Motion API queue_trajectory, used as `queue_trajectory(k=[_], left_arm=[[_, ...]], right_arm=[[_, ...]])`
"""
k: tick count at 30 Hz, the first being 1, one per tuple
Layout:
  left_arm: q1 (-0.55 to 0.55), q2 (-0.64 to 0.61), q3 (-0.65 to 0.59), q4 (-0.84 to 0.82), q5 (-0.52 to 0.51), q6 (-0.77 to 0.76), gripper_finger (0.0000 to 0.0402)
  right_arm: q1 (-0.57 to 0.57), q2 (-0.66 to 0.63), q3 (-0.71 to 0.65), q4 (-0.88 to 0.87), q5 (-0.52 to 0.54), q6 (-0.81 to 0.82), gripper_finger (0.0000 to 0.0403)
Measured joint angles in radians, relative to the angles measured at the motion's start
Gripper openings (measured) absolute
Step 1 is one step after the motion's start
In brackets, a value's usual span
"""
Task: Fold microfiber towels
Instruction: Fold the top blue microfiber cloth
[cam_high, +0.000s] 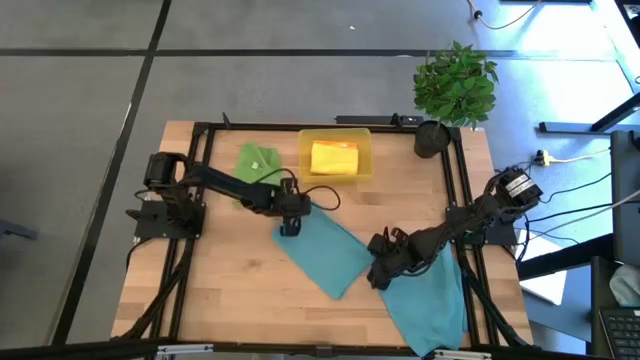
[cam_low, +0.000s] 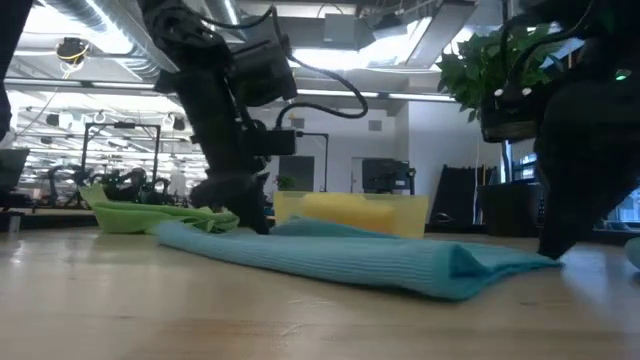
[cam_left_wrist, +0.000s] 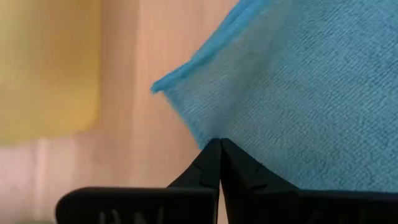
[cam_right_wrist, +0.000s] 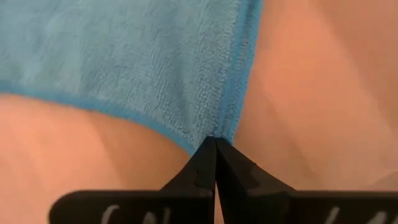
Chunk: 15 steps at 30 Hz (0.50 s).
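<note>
Two teal towels lie on the wooden table (cam_high: 210, 290), and both claws pinch the middle one. Going left to right: a green towel (cam_high: 256, 160) sits crumpled near the far left corner, just beside the translucent yellow tray (cam_high: 363, 150) holding a folded yellow towel (cam_high: 334, 157). The left gripper (cam_high: 290, 227) presses down at the far-left corner of the folded teal towel (cam_high: 325, 250), fingers pressed together with the cloth's edge caught at their tips. That towel stretches diagonally toward the right gripper (cam_high: 378, 278), whose fingers are likewise clamped on its near-right corner. Beyond it, the second teal towel (cam_high: 430, 305) lies spread flat near the right front edge.
</note>
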Motion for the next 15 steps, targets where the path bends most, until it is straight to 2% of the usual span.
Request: queue_trajectory(k=[5,7,11,13,15], left_arm=[[0.047,0.0,-0.001,0.122,-0.006,0.132,0.0002],[0.055,0.0,0.0,0.173,0.023,0.17,0.0005],[0.052,0.0,0.035,0.185,0.047,0.194,0.0006],[0.039,-0.015,0.054,0.163,0.046,0.19,0.0003],[0.01,-0.028,0.081,0.16,0.046,0.183,0.0001]], right_arm=[[0.036,0.002,-0.002,0.085,-0.06,0.029,0.0007],[0.047,0.003,-0.003,0.144,-0.082,0.031,0.0007],[0.071,0.007,-0.006,0.243,-0.103,0.03,0.0007],[0.077,0.007,-0.005,0.25,-0.103,0.03,0.0007],[0.077,0.0,0.015,0.174,-0.113,0.03,0.0007]])
